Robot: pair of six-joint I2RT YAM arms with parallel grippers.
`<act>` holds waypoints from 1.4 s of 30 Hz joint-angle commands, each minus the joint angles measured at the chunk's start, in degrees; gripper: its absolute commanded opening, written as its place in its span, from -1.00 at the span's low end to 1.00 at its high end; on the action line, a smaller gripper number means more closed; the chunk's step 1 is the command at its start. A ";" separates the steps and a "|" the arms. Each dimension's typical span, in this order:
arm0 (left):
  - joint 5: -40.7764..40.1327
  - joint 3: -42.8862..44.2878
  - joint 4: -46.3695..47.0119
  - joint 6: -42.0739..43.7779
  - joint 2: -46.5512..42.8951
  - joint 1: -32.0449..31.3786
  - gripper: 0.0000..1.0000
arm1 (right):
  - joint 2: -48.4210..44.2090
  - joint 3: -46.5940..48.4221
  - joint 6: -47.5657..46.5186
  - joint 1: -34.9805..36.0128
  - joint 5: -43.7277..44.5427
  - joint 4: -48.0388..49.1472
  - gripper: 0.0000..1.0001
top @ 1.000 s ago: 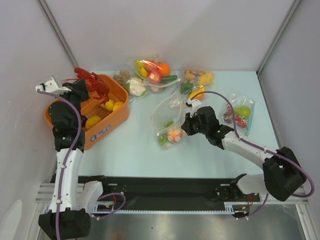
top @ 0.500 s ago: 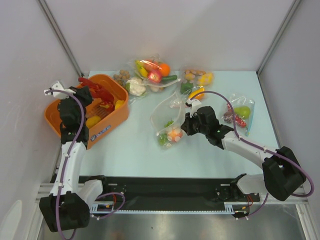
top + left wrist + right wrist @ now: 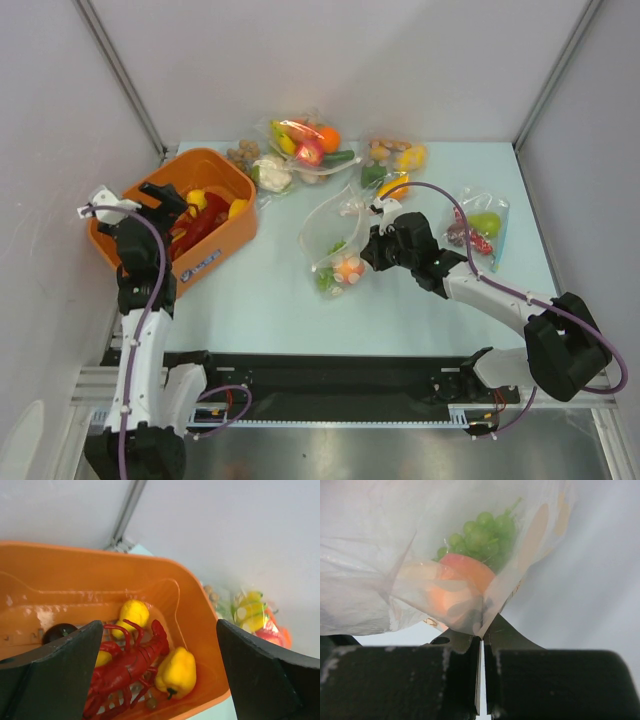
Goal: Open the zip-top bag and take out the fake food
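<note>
The zip-top bag (image 3: 333, 232) lies crinkled at mid-table with a pink-orange peach (image 3: 349, 268) and green grapes (image 3: 328, 281) still inside. My right gripper (image 3: 371, 250) is shut on the bag's edge. In the right wrist view its jaws (image 3: 481, 636) pinch the plastic (image 3: 380, 555) just below the peach (image 3: 456, 580) and the grapes (image 3: 486, 532). The red lobster (image 3: 201, 225) lies in the orange basket (image 3: 214, 160). My left gripper (image 3: 165, 207) hangs open above it, holding nothing. In the left wrist view the lobster (image 3: 127, 667) rests below the wide-open left gripper (image 3: 159, 626).
The basket (image 3: 200, 610) also holds a yellow pepper (image 3: 177, 671), a lemon (image 3: 133, 612) and a small dark ball (image 3: 60, 630). Other filled bags lie at the back (image 3: 305, 142) (image 3: 396, 160) and a pear bag (image 3: 483, 228) at the right. Walls close in on the left, right and back.
My left gripper has opened and let go of the lobster, which now lies in the basket. The left arm has drawn back toward the near-left. The right arm has not moved.
</note>
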 commanded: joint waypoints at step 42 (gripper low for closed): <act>12.98 27.21 -9.12 27.44 24.99 -56.32 -0.01 | -5.08 -2.71 0.30 -1.01 0.41 -0.18 -1.00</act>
